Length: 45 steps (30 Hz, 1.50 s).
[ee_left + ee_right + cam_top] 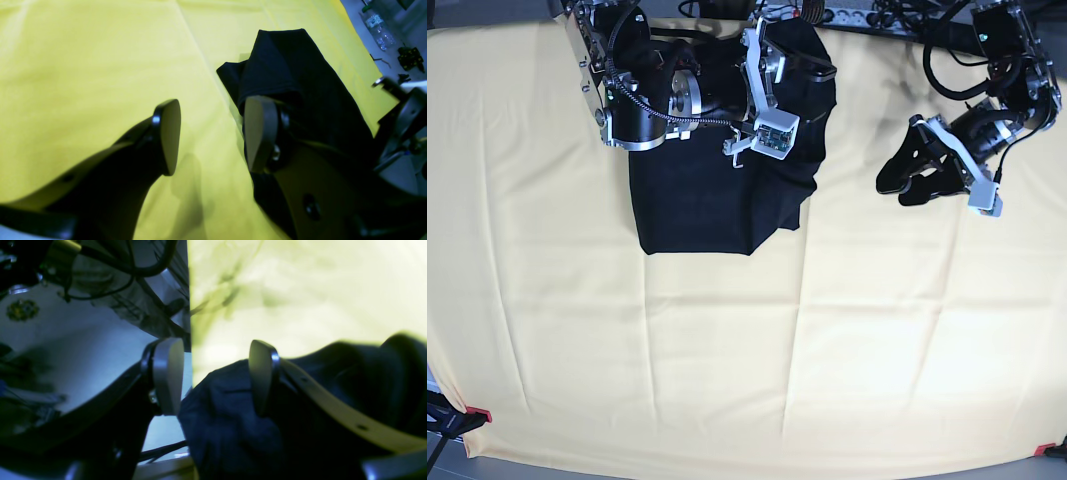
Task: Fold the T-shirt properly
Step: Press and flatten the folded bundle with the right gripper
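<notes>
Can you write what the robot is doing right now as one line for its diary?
step: folding | T-shirt: bunched on yellow cloth | left claw: open, empty | right claw: open at shirt edge

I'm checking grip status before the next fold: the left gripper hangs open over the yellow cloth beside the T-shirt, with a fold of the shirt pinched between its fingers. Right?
Not quite. The left gripper does hang open over the yellow table cloth beside the T-shirt, but nothing is pinched: the left wrist view shows only bare cloth between its fingers.
</notes>
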### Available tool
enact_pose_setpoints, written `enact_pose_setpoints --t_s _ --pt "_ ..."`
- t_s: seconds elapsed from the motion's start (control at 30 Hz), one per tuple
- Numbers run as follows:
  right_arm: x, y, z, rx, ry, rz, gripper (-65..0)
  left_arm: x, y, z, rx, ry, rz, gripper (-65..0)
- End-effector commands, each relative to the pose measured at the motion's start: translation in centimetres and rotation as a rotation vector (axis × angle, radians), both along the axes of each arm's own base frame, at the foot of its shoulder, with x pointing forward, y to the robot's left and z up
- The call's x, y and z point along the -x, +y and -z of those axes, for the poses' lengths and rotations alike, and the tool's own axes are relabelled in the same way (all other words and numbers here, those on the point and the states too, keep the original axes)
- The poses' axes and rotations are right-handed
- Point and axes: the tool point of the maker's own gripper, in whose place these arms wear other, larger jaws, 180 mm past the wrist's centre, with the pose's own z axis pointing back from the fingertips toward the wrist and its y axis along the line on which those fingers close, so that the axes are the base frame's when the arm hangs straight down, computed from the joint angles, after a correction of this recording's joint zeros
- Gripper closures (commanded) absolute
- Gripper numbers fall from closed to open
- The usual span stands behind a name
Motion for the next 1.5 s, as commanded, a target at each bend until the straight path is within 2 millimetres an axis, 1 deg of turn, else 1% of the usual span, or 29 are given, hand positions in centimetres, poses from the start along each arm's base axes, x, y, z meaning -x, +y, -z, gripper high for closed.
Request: enact_pose_setpoints --t_s 0.0,0.03,0.07,0.1,0.13,0.2,0.27,0.4,0.5,0.57,0.67,0.73,0.83,0.9,0.93,1.0,1.13,1.23,1.3,1.37,1.47 --pt "-0.9 0.1 -1.2 -0.025 -0.051 0.013 -30.5 -0.5 0.0 -1.5 0.013 -0.056 0.005 -32.8" --pt "-1.8 -0.4 -0.6 0.021 -0.084 0.037 -25.0 -0.5 0.0 -1.5 0.012 -0.056 0.005 -32.8" --pt "-2.9 -1.0 0.1 0.075 -0.122 0.068 -17.2 -0.5 0.1 -1.5 0.012 -0.055 0.005 -32.7" --pt "-4.0 -1.5 0.5 0.114 -0.159 0.103 -7.4 -0.5 0.1 -1.5 0.011 -0.055 0.005 -32.8" --pt "-5.0 -2.0 0.7 0.128 -0.189 0.138 0.0 -0.4 0.1 -1.5 0.01 -0.053 0.006 -32.7" --pt "-6.6 -2.8 0.8 0.122 -0.241 0.199 0.0 -0.4 0.0 -1.5 0.011 -0.054 0.006 -32.7" --pt "-7.7 -3.5 1.5 0.144 -0.281 0.233 0.0 -0.4 0.0 -1.5 0.011 -0.053 0.006 -32.7" --pt "-8.2 -4.8 3.4 0.221 -0.284 0.244 0.0 -0.4 0.0 -1.5 0.011 -0.054 0.006 -32.7" --pt "-8.6 -6.2 4.4 0.285 -0.31 0.249 0.0 -0.4 0.1 -1.5 0.01 -0.053 0.006 -32.7" --pt "-8.6 -6.8 4.6 0.3 -0.314 0.245 0.0 -0.4 0.1 -1.5 0.01 -0.053 0.006 -32.7" --pt "-8.5 -7.1 5.2 0.302 -0.304 0.244 0.0 -0.4 0.0 -1.5 0.011 -0.054 0.006 -32.7" --pt "-8.8 -7.1 6.0 0.298 -0.282 0.251 0.0 -0.4 0.0 -1.5 0.011 -0.054 0.006 -32.8" --pt "-9.3 -6.8 7.1 0.255 -0.251 0.272 0.0 -0.4 0.0 -1.5 0.01 -0.054 0.006 -32.7" --pt "-9.7 -6.4 7.3 0.234 -0.239 0.281 0.0 -0.4 0.0 -1.5 0.01 -0.053 0.006 -32.7" --pt "-10.0 -6.0 7.1 0.225 -0.24 0.284 0.0 -0.4 0.0 -1.5 0.011 -0.053 0.006 -32.7" --pt "-10.7 -5.1 6.0 0.191 -0.257 0.29 0.0 -0.4 0.0 -1.5 0.011 -0.053 0.006 -32.7" --pt "-12.6 -3.1 3.3 0.123 -0.306 0.302 0.0 -0.4 0.0 -1.5 0.011 -0.053 0.006 -32.7" --pt "-13.5 -1.6 1.1 0.048 -0.34 0.312 0.0 -0.4 0.0 -1.5 0.01 -0.052 0.007 -32.7" --pt "-14.5 -0.8 -0.5 0.002 -0.391 0.327 0.0 -0.4 0.0 -1.5 0.01 -0.052 0.007 -32.7" --pt "-15.9 -0.7 -1.4 0.011 -0.459 0.343 0.0 -0.4 0.0 -1.5 0.011 -0.053 0.007 -32.8" --pt "-18.6 -1.8 -2.4 0.045 -0.482 0.439 0.0 -0.4 0.0 -1.5 0.011 -0.053 0.007 -32.7"
